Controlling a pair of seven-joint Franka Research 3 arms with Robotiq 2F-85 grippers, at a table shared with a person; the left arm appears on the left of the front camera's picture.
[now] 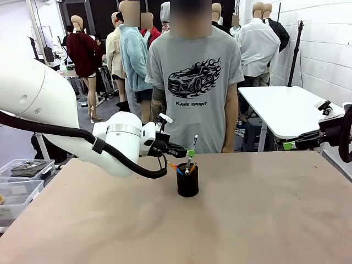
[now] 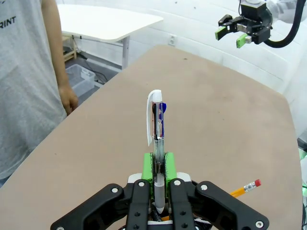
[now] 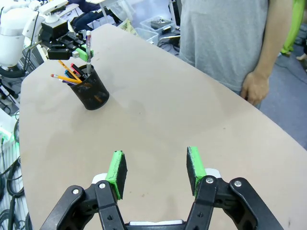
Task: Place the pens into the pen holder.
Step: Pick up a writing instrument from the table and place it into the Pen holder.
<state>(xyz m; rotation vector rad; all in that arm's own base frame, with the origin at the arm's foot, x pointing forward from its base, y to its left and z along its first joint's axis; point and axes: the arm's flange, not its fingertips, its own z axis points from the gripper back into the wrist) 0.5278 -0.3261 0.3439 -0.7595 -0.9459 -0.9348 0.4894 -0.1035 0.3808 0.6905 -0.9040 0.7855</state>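
Observation:
The black mesh pen holder (image 1: pixel 187 181) stands mid-table, also visible far off in the right wrist view (image 3: pixel 91 90). My left gripper (image 1: pixel 190 153) hovers just above it, shut on a silver-white pen (image 2: pixel 156 139) that points down into the cup (image 1: pixel 191 154). An orange-yellow pencil (image 3: pixel 64 77) and a blue-and-black pen (image 3: pixel 73 75) lean inside the holder; the pencil's eraser end (image 2: pixel 245 187) shows beside my left fingers. My right gripper (image 3: pixel 156 170) is open and empty, raised over the table's right edge (image 1: pixel 290 144).
A person in a grey T-shirt (image 1: pixel 193 82) stands at the far side, hands down. Clear plastic bins (image 1: pixel 19 181) sit off the table's left edge. A white table (image 1: pixel 286 107) stands at back right.

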